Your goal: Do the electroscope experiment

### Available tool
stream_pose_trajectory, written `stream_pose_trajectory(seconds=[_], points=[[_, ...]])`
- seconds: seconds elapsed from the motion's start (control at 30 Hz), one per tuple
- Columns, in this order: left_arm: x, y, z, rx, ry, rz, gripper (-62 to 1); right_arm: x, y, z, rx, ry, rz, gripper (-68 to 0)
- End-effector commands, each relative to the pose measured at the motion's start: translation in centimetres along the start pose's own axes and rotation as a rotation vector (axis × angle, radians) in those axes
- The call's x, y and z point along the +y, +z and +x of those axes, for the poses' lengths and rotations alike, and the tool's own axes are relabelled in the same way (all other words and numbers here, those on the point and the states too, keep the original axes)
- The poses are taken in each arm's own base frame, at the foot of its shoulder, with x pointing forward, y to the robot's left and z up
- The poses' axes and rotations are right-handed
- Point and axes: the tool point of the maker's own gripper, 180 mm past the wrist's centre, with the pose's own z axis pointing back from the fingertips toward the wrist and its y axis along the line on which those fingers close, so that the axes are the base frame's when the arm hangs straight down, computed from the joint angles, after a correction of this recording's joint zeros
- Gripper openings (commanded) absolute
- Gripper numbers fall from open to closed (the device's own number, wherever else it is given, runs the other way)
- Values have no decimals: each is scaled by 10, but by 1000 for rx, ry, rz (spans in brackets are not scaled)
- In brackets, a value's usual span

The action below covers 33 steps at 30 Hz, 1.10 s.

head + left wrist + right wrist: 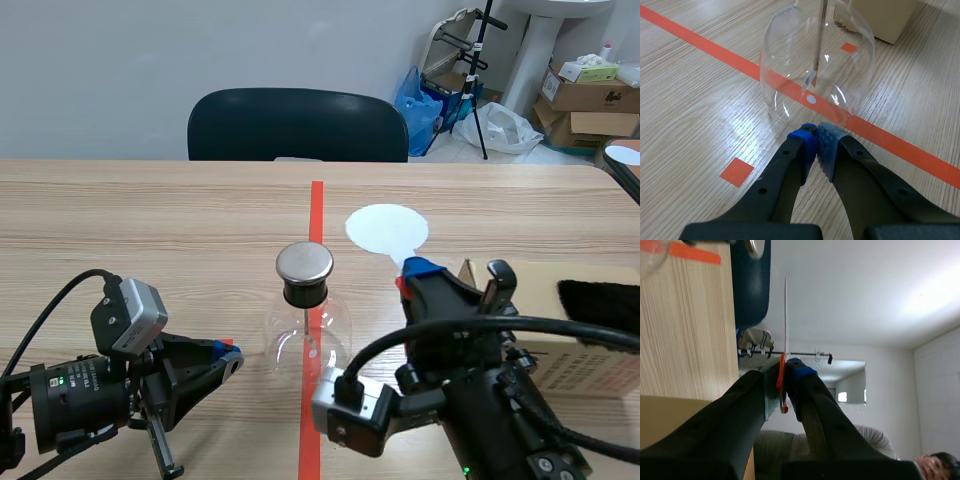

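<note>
1. The counter (150,220) carries everything, with a dark chair (297,125) beyond its far edge.
2. A cardboard box (575,350) sits at the right side, and a black fuzzy pad (600,298) rests on top of it (probably the rubbing cloth).
3. The electroscope (306,320), a clear glass flask, stands upright on the red tape line at the middle of the counter. Its metal cap (304,263) is bare, with nothing touching it.
4. The right claw (785,372) is clenched on the orange-red handle of a white disc (387,228). It holds the disc above the counter, beyond the cap and to its right, clearly apart from it.
5. The left claw (816,137) is clenched on nothing, its 2 pads meeting. It lies low, just beside the flask's base.
6. The foil leaf (810,80) hangs at the end of the rod. It is too small to tell whether it has spread.
7. Progress, as I judge it: the disc is in hand, and bringing it to the cap is yet to be done.
</note>
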Motion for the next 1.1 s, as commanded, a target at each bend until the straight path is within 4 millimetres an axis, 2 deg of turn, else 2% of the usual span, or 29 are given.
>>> stream_pose_trajectory(seconds=[0.0,0.27,0.57,0.8,1.07], points=[[2,-3,13,-44,-4,3,-578,-12,-5,-7,27,2,-41,-665],[2,-3,13,-44,-4,3,-577,-12,-2,-33,172,-1,-41,-665],[2,-3,13,-44,-4,3,-577,-12,0,-44,239,-3,-41,-665],[2,-3,13,-44,-4,3,-577,-12,0,-42,225,-3,-41,-665],[2,-3,13,-44,-4,3,-577,-12,-4,-17,84,0,-41,-665]])
